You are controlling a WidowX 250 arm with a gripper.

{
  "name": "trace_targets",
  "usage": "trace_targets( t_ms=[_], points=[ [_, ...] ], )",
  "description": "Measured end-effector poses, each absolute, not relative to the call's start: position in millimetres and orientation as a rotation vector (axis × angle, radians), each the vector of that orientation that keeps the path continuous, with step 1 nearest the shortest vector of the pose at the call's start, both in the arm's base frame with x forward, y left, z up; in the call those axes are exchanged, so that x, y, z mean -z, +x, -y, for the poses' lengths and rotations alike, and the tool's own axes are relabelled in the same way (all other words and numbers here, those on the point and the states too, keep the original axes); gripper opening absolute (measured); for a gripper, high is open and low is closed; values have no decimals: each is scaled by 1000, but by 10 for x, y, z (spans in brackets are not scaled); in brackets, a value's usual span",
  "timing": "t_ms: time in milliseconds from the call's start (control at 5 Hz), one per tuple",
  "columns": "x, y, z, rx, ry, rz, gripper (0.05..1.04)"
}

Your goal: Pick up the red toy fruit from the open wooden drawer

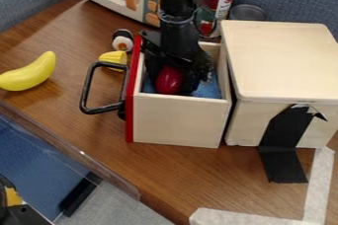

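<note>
Red object point(169, 80) at the gripper point(174, 84) (jaws' state unclear), drawer walls point(177, 120) around, wooden box point(280, 63) just beside.

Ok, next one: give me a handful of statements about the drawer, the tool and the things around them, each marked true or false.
1. The tool is down inside the drawer, at a red object. True.
2. The banana lies in the drawer. False: the banana is on the table.
3. The drawer's handle is black. True.
4. The drawer is fully closed. False: it stands open, blue material showing inside.
5. The drawer's front is green. False: it is red.
</note>
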State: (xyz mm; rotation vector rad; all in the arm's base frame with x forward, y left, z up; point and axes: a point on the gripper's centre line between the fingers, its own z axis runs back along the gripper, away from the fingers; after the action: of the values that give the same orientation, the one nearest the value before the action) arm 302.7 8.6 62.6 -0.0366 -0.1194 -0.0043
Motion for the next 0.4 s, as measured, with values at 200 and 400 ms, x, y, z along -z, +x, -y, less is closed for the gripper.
trace_targets(
  t_ms=[200, 400],
  points=[
    [-1056, 3063, -239, -33, -163, 164, 810],
    [-1380, 3091, -477, -93, -264, 167, 810]
  ],
)
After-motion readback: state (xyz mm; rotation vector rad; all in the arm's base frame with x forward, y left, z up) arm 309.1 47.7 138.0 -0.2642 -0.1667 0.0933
